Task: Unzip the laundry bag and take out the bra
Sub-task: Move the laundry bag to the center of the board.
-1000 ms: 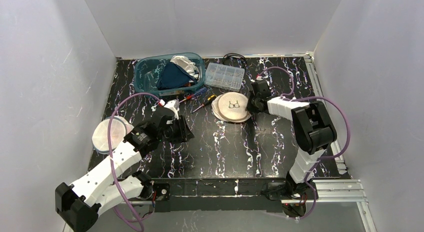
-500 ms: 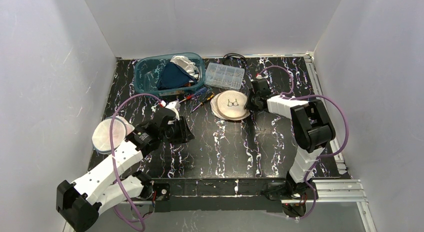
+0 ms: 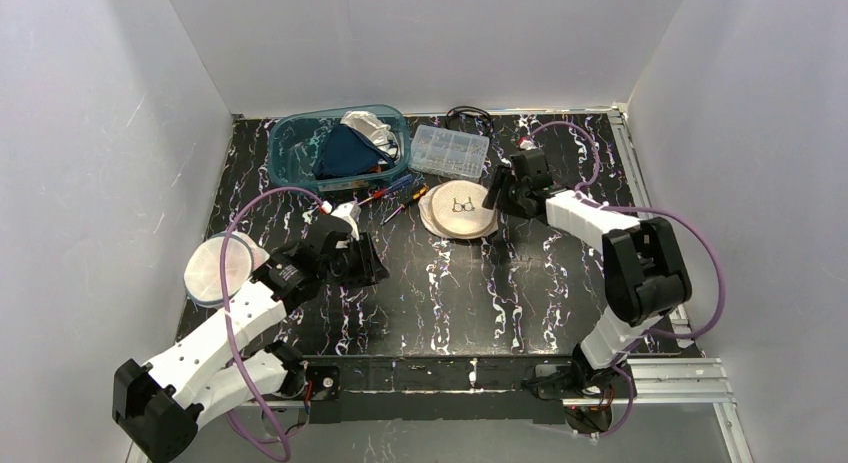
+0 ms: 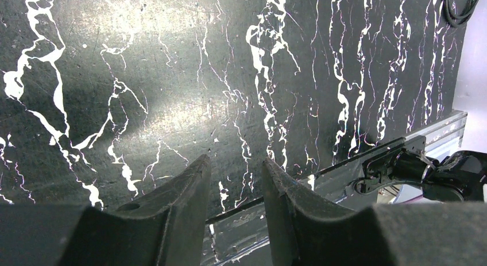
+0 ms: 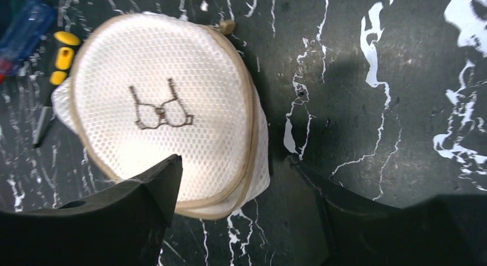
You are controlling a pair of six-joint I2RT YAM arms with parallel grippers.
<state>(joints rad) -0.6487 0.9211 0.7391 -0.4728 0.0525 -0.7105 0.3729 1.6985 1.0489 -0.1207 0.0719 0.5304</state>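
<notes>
The laundry bag [image 3: 460, 210] is a round white mesh pouch with a bra drawing on top, lying at the middle back of the table. In the right wrist view the laundry bag [image 5: 161, 105] shows a tan zipper band round its rim, with a tan tab [image 5: 228, 26] at the far edge. My right gripper [image 3: 497, 195] stands open at the bag's right edge; the bag's near rim lies between the right gripper's [image 5: 234, 162] jaws. My left gripper [image 3: 362, 263] hovers over bare table, and the left gripper [image 4: 236, 160] is partly open and empty. The bra is hidden.
A teal bin [image 3: 290, 143] of clothes and a clear parts box [image 3: 450, 150] stand at the back. Screwdrivers [image 3: 405, 205] lie just left of the bag. A round pale mesh disc [image 3: 222, 266] sits at the left table edge. White walls close in three sides.
My right gripper has opened and risen a little at the right edge of the bag. The bag shifted slightly toward the back. The left arm has stayed put.
</notes>
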